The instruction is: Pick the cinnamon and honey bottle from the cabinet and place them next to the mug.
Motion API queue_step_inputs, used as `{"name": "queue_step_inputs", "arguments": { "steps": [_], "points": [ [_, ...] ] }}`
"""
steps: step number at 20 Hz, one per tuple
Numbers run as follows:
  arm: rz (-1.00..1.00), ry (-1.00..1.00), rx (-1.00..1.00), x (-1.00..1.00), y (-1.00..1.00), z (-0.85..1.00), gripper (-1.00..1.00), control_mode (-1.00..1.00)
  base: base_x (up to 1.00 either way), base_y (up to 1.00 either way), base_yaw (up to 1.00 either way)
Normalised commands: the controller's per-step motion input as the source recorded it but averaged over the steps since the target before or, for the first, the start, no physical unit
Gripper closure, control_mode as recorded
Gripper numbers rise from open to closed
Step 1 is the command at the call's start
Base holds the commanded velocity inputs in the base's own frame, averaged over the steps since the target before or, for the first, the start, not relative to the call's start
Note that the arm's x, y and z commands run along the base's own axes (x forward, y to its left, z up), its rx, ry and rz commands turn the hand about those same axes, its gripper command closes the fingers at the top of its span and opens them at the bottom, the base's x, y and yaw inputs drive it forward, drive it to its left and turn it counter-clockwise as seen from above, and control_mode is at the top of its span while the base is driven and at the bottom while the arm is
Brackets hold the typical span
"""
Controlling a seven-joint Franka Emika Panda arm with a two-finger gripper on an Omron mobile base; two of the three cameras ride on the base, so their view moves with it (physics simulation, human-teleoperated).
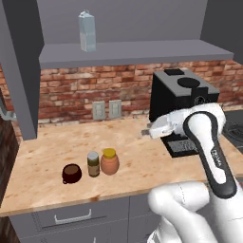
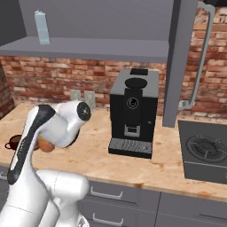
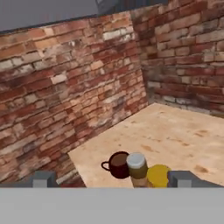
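Low in the hand view our gripper [image 3: 112, 179] stands spread and empty. Beyond its tips, lower centre, sit the yellow-capped orange honey bottle [image 3: 158, 176], the grey-lidded brown cinnamon jar [image 3: 137, 168] and the dark brown mug [image 3: 117, 165], side by side on the pale wooden counter [image 3: 175, 135]. Placing looks finished; we need only retreat cleanly.

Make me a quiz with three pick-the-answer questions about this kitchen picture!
1. Where is the cinnamon jar?
A. On the cabinet shelf
B. On the counter between the mug and the honey bottle
C. On the coffee machine

2. What colour is the honey bottle's cap?
A. Yellow
B. Blue
C. Red

3. How is the pincer?
A. Shut on the mug
B. Shut on the carton
C. Open, holding nothing

Answers:
1 B: it stands by the mug and the honey bottle on the counter.
2 A: its top shows yellow.
3 C: in the hand view the fingertips stand wide apart with nothing between.
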Motion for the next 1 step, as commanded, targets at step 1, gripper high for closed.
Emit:
{"name": "queue_step_inputs", "arguments": {
  "steps": [1],
  "points": [
    [-0.28,0.16,-0.01,-0.71,-0.58,0.8,-1.0,-1.0,0.0,0.0,0.0]
  ]
}}
